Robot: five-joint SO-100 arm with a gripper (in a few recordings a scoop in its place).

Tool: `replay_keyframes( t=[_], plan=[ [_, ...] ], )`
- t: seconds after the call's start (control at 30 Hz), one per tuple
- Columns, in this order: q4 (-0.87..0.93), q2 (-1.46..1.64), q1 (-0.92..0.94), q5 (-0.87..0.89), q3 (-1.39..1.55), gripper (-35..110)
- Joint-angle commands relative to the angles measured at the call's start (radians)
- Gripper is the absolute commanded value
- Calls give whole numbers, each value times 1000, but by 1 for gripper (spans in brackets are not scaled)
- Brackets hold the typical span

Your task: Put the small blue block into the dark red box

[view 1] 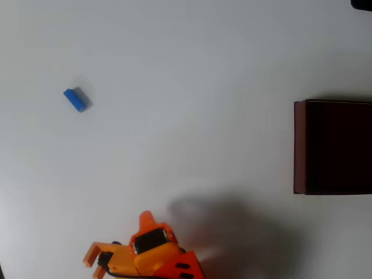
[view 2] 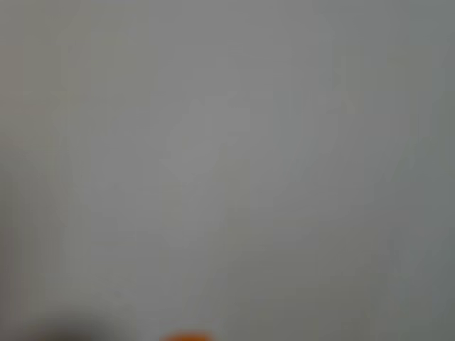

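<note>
Gripper (view 1: pixel 116 238) fingers closed or nearly so (holding nothing), well apart from small blue block (view 1: pixel 76 99)

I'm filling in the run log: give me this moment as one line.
phase: before grasp | gripper: closed or nearly so, holding nothing, bottom of overhead view | small blue block: on table, upper left | dark red box: right edge

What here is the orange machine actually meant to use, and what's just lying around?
For the job:
- small blue block, lying alone at upper left in the overhead view
- dark red box, at the right edge, open on top
- orange pincer, at the bottom edge, holding nothing

Just there:
- white table
- dark object in the top right corner
</note>
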Motion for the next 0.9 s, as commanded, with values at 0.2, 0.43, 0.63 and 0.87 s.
replay_keyframes(
  t=[0.2,0.43,0.63,0.87],
  plan=[
    [6,2,5,20,6,0],
    [5,5,14,141,6,0],
    [-41,3,-6,657,-28,15],
    [-267,-345,-87,1193,-184,22]
  ],
)
